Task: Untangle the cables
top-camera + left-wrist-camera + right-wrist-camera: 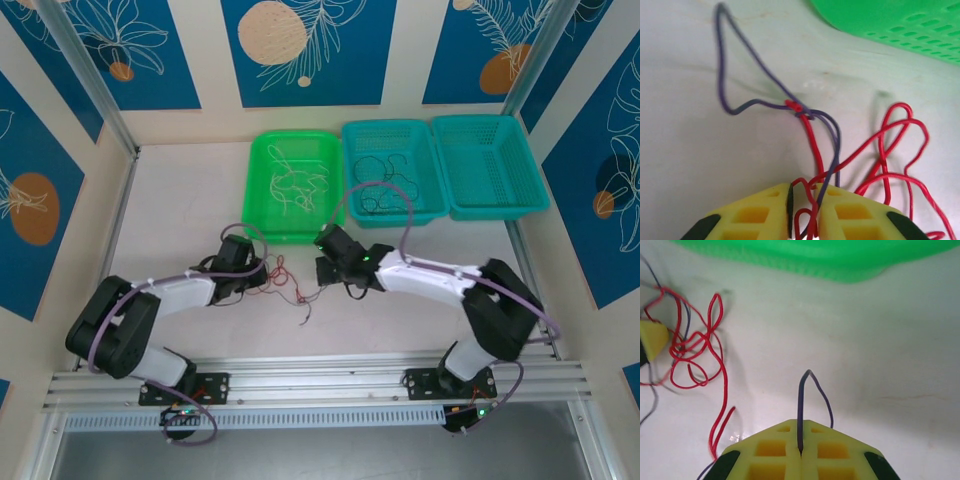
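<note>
Left wrist: left gripper (804,212) jaws part open around thin red wire (813,150); right gripper (800,442) jaws clamp thin dark-blue wire (799,405). Right grasp made; next, pull apart gently.

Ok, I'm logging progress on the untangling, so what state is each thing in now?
left gripper: part open around the red cables and a dark cable.
right gripper: shut on a dark cable loop.
red cables: tangled on the table, twisted with the dark cable.
green basket: upright, holding loose white cables.
middle teal basket: upright, holding black cables.
right teal basket: upright beside it.
</note>
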Motion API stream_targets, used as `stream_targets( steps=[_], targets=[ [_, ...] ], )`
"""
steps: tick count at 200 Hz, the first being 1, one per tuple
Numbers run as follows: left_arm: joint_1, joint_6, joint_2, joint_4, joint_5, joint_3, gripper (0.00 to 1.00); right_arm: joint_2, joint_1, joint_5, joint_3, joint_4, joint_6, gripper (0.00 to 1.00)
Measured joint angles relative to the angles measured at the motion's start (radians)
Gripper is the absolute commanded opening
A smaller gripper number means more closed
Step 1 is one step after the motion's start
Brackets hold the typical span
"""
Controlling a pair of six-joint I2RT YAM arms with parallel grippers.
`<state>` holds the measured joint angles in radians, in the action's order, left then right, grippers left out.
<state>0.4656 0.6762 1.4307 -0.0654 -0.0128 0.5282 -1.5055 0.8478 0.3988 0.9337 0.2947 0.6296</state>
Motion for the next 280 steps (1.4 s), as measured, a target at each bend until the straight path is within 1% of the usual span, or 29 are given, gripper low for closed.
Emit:
stream_targets(
  steps=[22,37,46,77,92,104,113,118,134,146,155,163,173,191,212,225,238,248,270,280],
  targets=[
    [-0.009,-0.002,-0.057,0.015,-0.027,-0.025,0.20,0.137,-0.081,0.005,-0.052,0.010,0.027,0.00],
    [-0.018,-0.003,-0.099,0.034,-0.049,-0.036,0.27,0.245,-0.174,-0.001,-0.094,0.024,0.050,0.00],
    [-0.025,-0.008,-0.124,0.041,-0.060,-0.044,0.29,0.315,-0.241,-0.012,-0.118,0.036,0.064,0.00],
    [-0.056,-0.005,-0.206,0.077,-0.103,-0.085,0.36,0.533,-0.512,-0.122,-0.170,0.063,0.113,0.00],
    [-0.069,-0.007,-0.240,0.097,-0.117,-0.104,0.37,0.591,-0.593,-0.182,-0.169,0.074,0.123,0.00],
    [-0.077,-0.025,-0.262,0.101,-0.116,-0.116,0.42,0.609,-0.628,-0.241,-0.162,0.085,0.126,0.00],
    [-0.080,-0.045,-0.278,0.093,-0.098,-0.126,0.44,0.609,-0.639,-0.291,-0.151,0.092,0.127,0.00],
    [-0.080,-0.058,-0.288,0.077,-0.070,-0.134,0.46,0.604,-0.640,-0.320,-0.143,0.092,0.127,0.00],
    [-0.081,-0.109,-0.312,0.000,0.065,-0.158,0.55,0.580,-0.635,-0.423,-0.117,0.084,0.129,0.00],
    [-0.073,-0.132,-0.322,-0.068,0.174,-0.163,0.59,0.560,-0.622,-0.489,-0.095,0.074,0.129,0.00],
    [-0.052,-0.159,-0.332,-0.124,0.252,-0.163,0.62,0.547,-0.606,-0.524,-0.074,0.072,0.129,0.00],
    [-0.034,-0.176,-0.343,-0.152,0.290,-0.159,0.64,0.538,-0.589,-0.550,-0.052,0.072,0.129,0.00],
    [0.019,-0.211,-0.365,-0.184,0.341,-0.148,0.67,0.533,-0.572,-0.573,-0.024,0.069,0.129,0.00],
    [0.113,-0.266,-0.391,-0.213,0.389,-0.107,0.72,0.533,-0.543,-0.608,0.042,0.069,0.129,0.00],
    [0.179,-0.314,-0.389,-0.266,0.418,-0.047,0.78,0.533,-0.510,-0.633,0.130,0.066,0.120,0.00],
    [0.192,-0.336,-0.380,-0.285,0.428,-0.015,0.81,0.532,-0.491,-0.641,0.174,0.066,0.105,0.00],
    [0.198,-0.351,-0.363,-0.300,0.440,0.024,0.91,0.528,-0.473,-0.644,0.209,0.067,0.094,0.00],
    [0.204,-0.369,-0.345,-0.318,0.461,0.053,0.95,0.522,-0.458,-0.644,0.226,0.066,0.091,0.00],
    [0.222,-0.389,-0.302,-0.341,0.502,0.118,1.00,0.504,-0.417,-0.645,0.232,0.065,0.091,0.00],
    [0.235,-0.396,-0.276,-0.344,0.513,0.154,1.00,0.490,-0.389,-0.643,0.232,0.065,0.091,0.00]
  ],
)
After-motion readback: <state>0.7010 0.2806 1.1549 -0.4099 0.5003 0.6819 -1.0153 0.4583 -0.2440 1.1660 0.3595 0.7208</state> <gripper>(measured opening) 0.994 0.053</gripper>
